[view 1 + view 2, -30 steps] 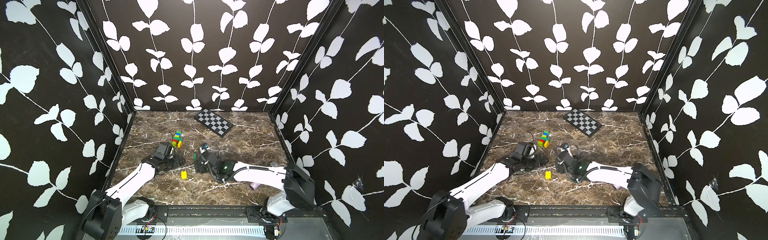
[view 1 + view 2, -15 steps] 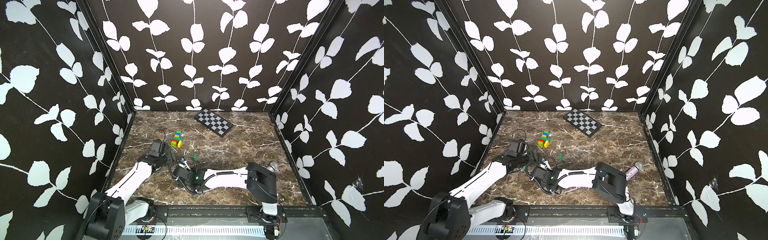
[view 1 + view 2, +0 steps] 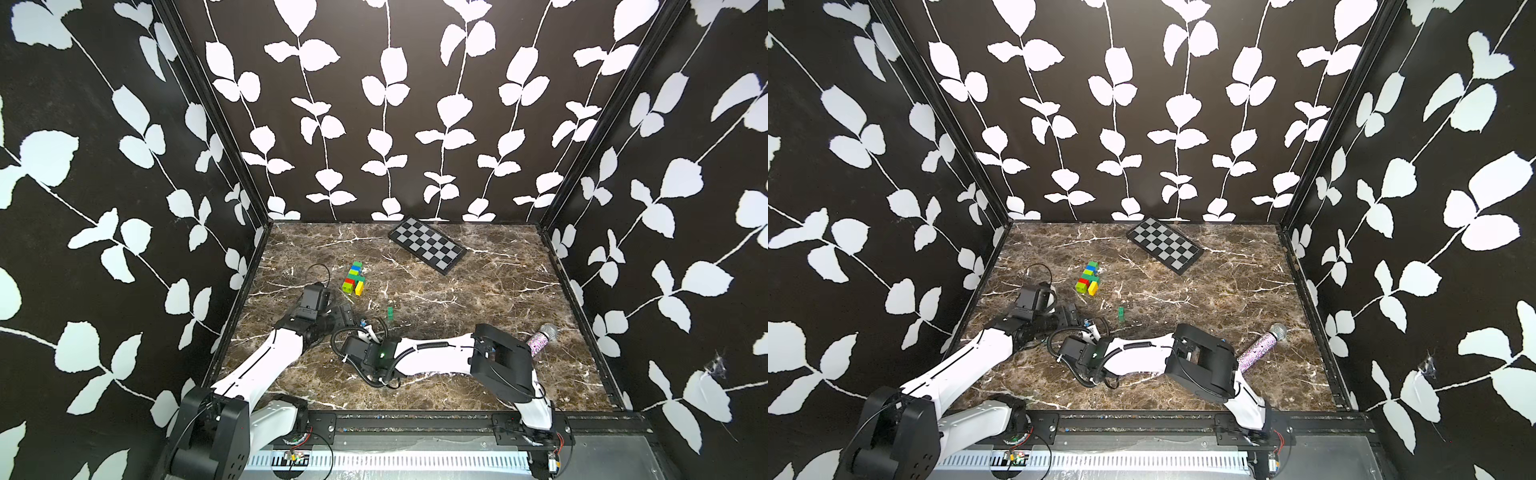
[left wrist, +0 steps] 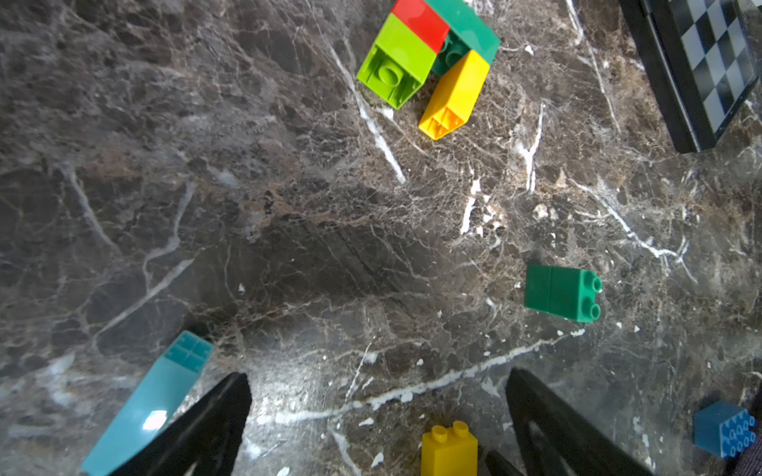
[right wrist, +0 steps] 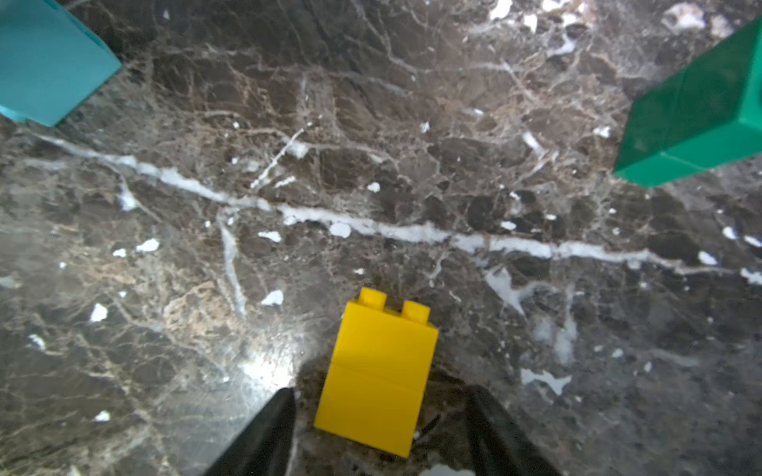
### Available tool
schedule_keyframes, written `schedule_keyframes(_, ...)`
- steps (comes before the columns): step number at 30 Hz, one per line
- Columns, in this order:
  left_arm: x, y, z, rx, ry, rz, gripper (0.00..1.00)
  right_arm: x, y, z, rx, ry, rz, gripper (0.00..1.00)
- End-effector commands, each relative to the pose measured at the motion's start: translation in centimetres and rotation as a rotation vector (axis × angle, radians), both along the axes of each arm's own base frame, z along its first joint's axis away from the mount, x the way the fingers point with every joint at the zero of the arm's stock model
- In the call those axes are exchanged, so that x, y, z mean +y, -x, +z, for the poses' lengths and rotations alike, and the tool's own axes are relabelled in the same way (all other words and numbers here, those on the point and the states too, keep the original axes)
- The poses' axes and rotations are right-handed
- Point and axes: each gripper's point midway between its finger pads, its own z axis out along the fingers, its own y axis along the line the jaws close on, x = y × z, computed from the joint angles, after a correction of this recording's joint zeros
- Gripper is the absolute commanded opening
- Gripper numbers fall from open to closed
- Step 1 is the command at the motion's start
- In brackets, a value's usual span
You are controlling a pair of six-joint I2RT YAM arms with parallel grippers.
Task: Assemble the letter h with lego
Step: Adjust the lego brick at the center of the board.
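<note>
A joined lego cluster (image 3: 354,277) (image 3: 1088,277) of lime, red, dark green, blue and yellow bricks lies at the left-centre of the marble floor. In the left wrist view its lime, red, green and yellow end (image 4: 429,62) shows. A loose dark green brick (image 3: 390,313) (image 4: 563,292) (image 5: 701,111) lies nearer. A loose yellow brick (image 5: 379,371) (image 4: 449,449) sits between the fingers of my right gripper (image 5: 379,391), with a gap on each side; the jaws are open. My left gripper (image 4: 378,375) (image 3: 345,314) stands wide open around the same spot. A pale blue piece (image 4: 152,404) lies beside its finger. The yellow brick is hidden in both top views.
A blue brick (image 4: 723,428) lies well past the left gripper's other finger. The checkered board (image 3: 426,245) lies at the back, and a glittery purple cylinder (image 3: 540,343) beside the right arm's elbow. The left wall runs close to the left arm.
My right arm has swung left and down over the yellow brick, and its jaws have narrowed. The left gripper has pulled back slightly and opened wider. The purple cylinder is now uncovered.
</note>
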Motion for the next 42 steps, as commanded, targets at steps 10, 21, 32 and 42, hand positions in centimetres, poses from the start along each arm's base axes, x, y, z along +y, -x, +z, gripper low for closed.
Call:
schedule_keyframes(10, -0.2, -0.3, 0.4, -0.019, 0.009, -0.005, 0.96, -0.3, -0.7, -0.9, 0.006, -0.077, 0.048, 0.25)
schedule_keyframes(21, -3.9, -0.5, 1.1, -0.038, 0.173, -0.147, 0.87, -1.1, -1.7, 4.8, -0.117, -0.307, 0.283, 0.06)
schedule_keyframes(32, -12.9, 2.0, 6.3, -0.168, 0.48, -0.508, 0.83, -9.2, -2.4, 9.0, -0.143, -0.228, 0.594, 0.0)
schedule_keyframes(42, -16.1, 3.2, 5.4, -0.088, 0.561, -0.622, 0.75, -12.9, -2.4, 11.0, -0.288, -0.31, 0.643, 0.0)
